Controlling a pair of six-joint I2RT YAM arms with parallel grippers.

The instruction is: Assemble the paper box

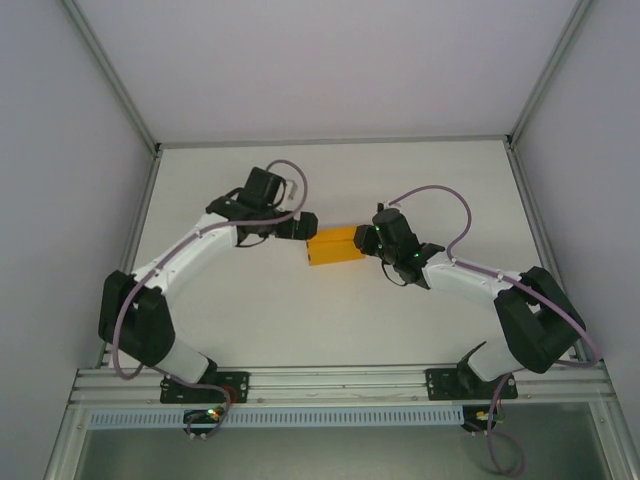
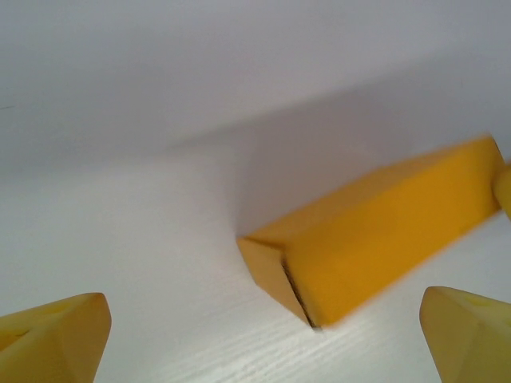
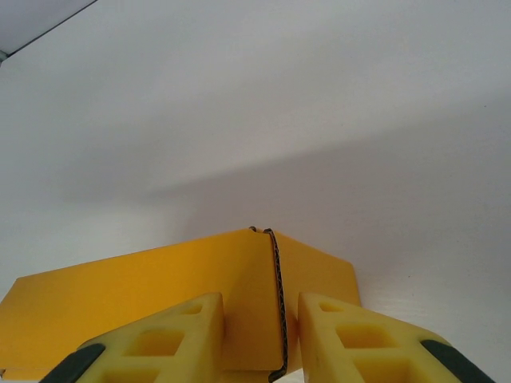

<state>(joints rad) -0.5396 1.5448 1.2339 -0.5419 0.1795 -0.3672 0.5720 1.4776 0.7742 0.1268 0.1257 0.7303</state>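
Note:
The paper box (image 1: pixel 335 246) lies as a small closed orange-yellow rectangular box in the middle of the white table (image 1: pixel 330 320). My left gripper (image 1: pixel 303 232) stands open just off its left end. In the left wrist view the box (image 2: pixel 383 231) lies ahead and to the right, its end flap seam showing, and the left gripper (image 2: pixel 263 307) holds nothing between its wide-apart fingertips (image 2: pixel 56 335). My right gripper (image 1: pixel 368 243) is at the box's right end. In the right wrist view that gripper (image 3: pixel 259 307) is part open at the box (image 3: pixel 120 295), its fingers (image 3: pixel 351 339) on either side of the end corner.
White enclosure walls ring the table, with a metal frame post at the back left (image 1: pixel 157 148) and back right (image 1: pixel 510 140). An aluminium rail (image 1: pixel 330 385) carries both arm bases along the near edge.

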